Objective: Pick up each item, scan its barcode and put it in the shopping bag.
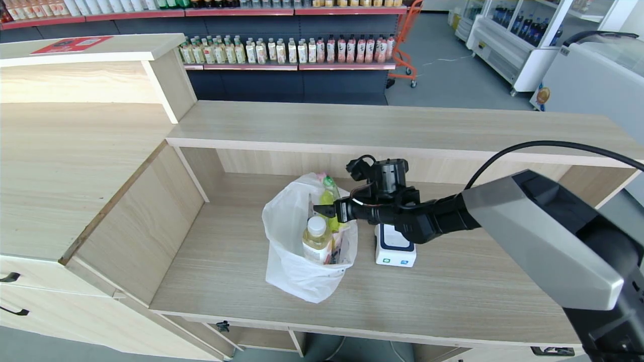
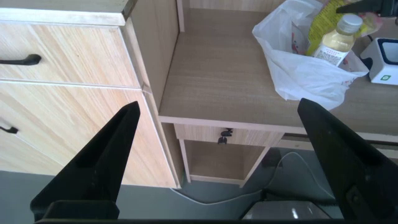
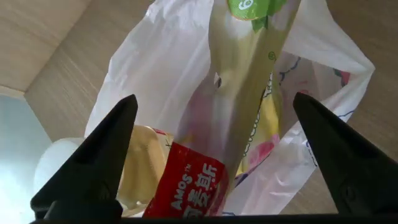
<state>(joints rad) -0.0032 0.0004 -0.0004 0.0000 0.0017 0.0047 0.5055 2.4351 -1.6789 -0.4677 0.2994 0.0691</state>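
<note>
Bag (image 1: 284, 266), white plastic, stands open on the bench (image 1: 453, 296), just beside a scanner (image 1: 395, 251). Inside are a bottle (image 1: 317, 240), a yellow-green packet (image 1: 329, 197) and a red packet (image 3: 193, 186). Right pincer (image 1: 319, 210) hovers over the bag's mouth, fingers spread either side of the yellow-green packet. Left pincer (image 2: 219, 106), also spread, hangs off the bench's left front, by the drawers (image 2: 62, 93).

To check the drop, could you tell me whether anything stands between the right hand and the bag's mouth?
Nothing visible does. The right hand hangs open right at the mouth of the bag. The packet and the bottle already stand inside the bag, and the packet is not gripped.
</note>
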